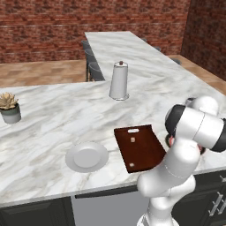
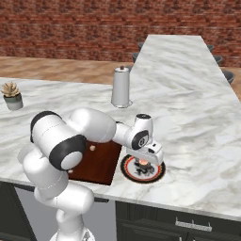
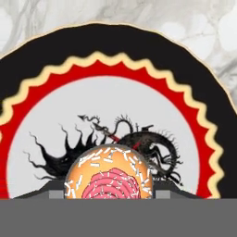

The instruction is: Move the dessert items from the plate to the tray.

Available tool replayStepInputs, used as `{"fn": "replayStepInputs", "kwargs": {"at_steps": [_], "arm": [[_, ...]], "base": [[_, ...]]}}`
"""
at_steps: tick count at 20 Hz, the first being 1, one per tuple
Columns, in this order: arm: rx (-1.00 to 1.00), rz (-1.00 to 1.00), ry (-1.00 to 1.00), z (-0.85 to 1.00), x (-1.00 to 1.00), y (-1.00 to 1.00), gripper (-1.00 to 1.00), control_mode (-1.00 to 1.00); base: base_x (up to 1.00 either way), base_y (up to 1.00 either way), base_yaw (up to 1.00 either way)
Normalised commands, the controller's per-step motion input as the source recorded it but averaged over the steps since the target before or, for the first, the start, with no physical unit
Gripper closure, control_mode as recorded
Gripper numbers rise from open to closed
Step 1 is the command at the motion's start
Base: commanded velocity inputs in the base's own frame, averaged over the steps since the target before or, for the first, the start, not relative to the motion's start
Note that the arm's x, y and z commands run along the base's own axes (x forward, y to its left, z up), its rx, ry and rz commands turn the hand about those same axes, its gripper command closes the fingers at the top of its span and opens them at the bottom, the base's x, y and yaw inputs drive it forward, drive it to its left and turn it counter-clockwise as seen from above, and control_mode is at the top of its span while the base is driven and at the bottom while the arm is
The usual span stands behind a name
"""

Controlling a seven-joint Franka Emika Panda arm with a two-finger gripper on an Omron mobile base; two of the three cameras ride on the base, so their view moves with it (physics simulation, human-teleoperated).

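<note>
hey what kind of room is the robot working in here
Most likely a home kitchen: a long marble counter with dark cabinets beneath, a paper towel holder and a white plate on it, bar stools along the far run, brick walls behind.

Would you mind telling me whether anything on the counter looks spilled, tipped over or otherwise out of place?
Nothing looks spilled or tipped. The cupcake sits on the patterned plate under the gripper. Two pale morsels lie on the tray. The white plate, canister and potted plant stand upright.
</note>
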Motion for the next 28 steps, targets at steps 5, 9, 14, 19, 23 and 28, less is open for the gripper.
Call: {"fn": "replayStepInputs", "kwargs": {"at_steps": [5, 9, 14, 19, 23, 28], "arm": [[0.00, -0.01, -0.02, 0.59, -0.08, 0.10, 1.00, -1.00], [0.00, -0.08, -0.02, 0.87, -0.07, 0.38, 1.00, -1.00], [0.00, -0.09, 0.00, 0.49, -0.22, 0.79, 1.00, -1.00], [0.00, -0.13, 0.03, 0.27, -0.43, 0.97, 1.00, -1.00], [0.00, -0.07, 0.01, 0.00, -0.65, 0.83, 1.00, -1.00], [0.00, -0.02, 0.00, -0.05, -0.30, 0.74, 1.00, -1.00]], "base": [[0.00, 0.00, 0.00], [0.00, 0.00, 0.00], [0.00, 0.00, 0.00], [0.00, 0.00, 0.00], [0.00, 0.00, 0.00], [0.00, 0.00, 0.00]]}}
